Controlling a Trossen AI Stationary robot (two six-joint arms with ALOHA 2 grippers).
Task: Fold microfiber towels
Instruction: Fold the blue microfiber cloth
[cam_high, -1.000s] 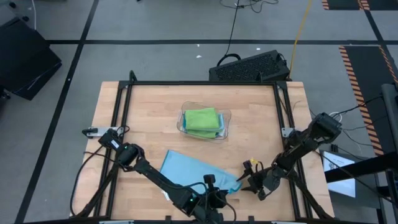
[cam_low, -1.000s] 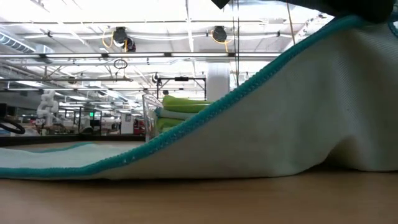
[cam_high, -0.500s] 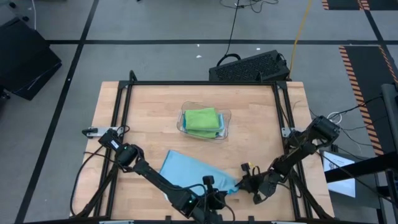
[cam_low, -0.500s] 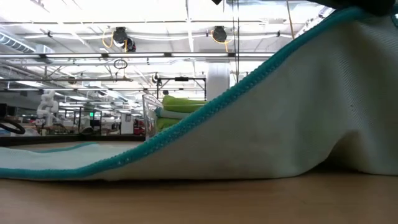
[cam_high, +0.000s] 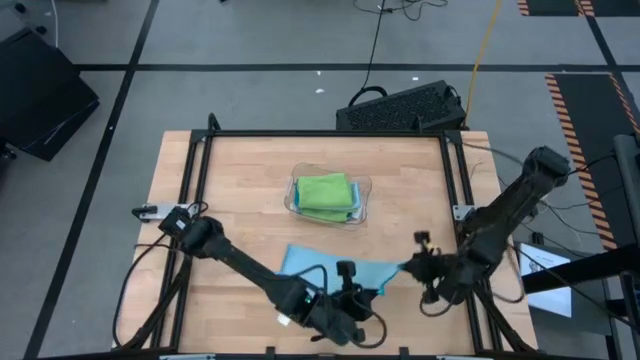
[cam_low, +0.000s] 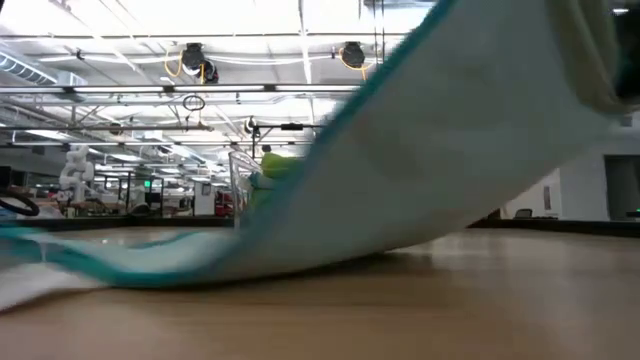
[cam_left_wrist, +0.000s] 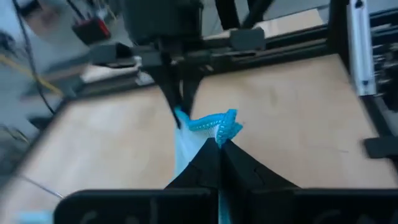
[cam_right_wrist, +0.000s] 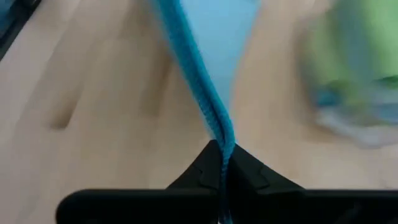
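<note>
A light blue microfiber towel (cam_high: 335, 270) with a teal hem lies near the table's front edge, its right part raised. In the low view the towel (cam_low: 420, 150) slants up from the table to the upper right. My left gripper (cam_high: 372, 292) and my right gripper (cam_high: 405, 268) are both shut on its raised end, close together. Folded lime green towels (cam_high: 325, 192) lie in a clear tray (cam_high: 362, 205) at the table's middle. My left gripper pinches the towel's bunched teal hem (cam_left_wrist: 217, 127) between its two shut fingers, coming slanting down from the table's left. The cloth there is lifted clear; the towel's left part (cam_low: 100, 265) rests on the table. My right gripper pinches the teal edge (cam_right_wrist: 219, 127) between its shut fingers, coming slanting down from the table's right. The hem runs straight away from the fingertips, drawn fairly taut, and the cloth there is clear of the table.
A black frame (cam_high: 320, 135) rims the table. Bare wood lies left and far of the towel (cam_high: 230, 180). A dark keyboard-like box (cam_high: 400, 108) sits beyond the far edge.
My right gripper has shut on the towel's edge and risen, tipping less steeply down. My left gripper has also risen, still shut on the hem. The towel's right end has been lifted off the table and drawn rightward; its left part stays down.
</note>
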